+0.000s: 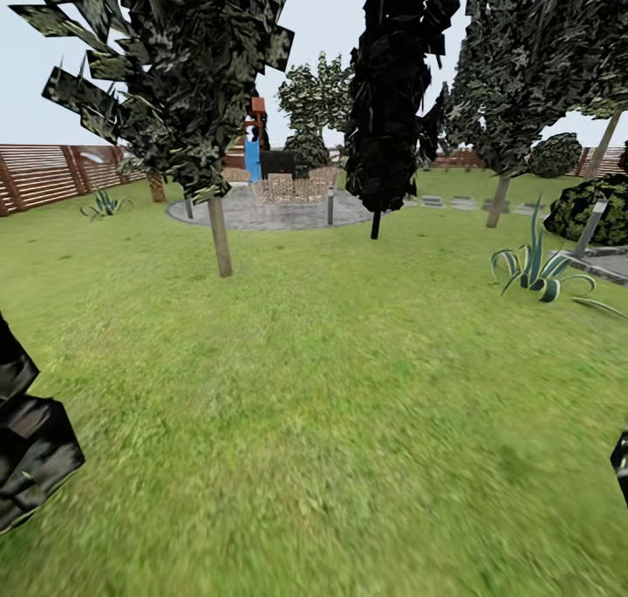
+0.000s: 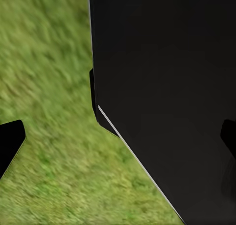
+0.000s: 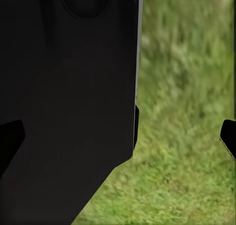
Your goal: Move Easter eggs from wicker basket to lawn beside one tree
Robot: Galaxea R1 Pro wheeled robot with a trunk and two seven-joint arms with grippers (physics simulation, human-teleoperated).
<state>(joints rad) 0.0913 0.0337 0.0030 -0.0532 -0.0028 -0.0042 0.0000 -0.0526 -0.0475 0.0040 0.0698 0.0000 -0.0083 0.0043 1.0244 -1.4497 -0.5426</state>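
Your arms hang low beside the robot's black body, likely tucked for driving. The left gripper and right gripper are spread and empty over the lawn. No basket or eggs show here. Farther off, left of centre, stands a straight-trunked tree.

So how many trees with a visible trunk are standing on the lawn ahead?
3: a pale-trunk tree at left, a black tree in the middle, a leaning one at right. More crowns behind may hide others.
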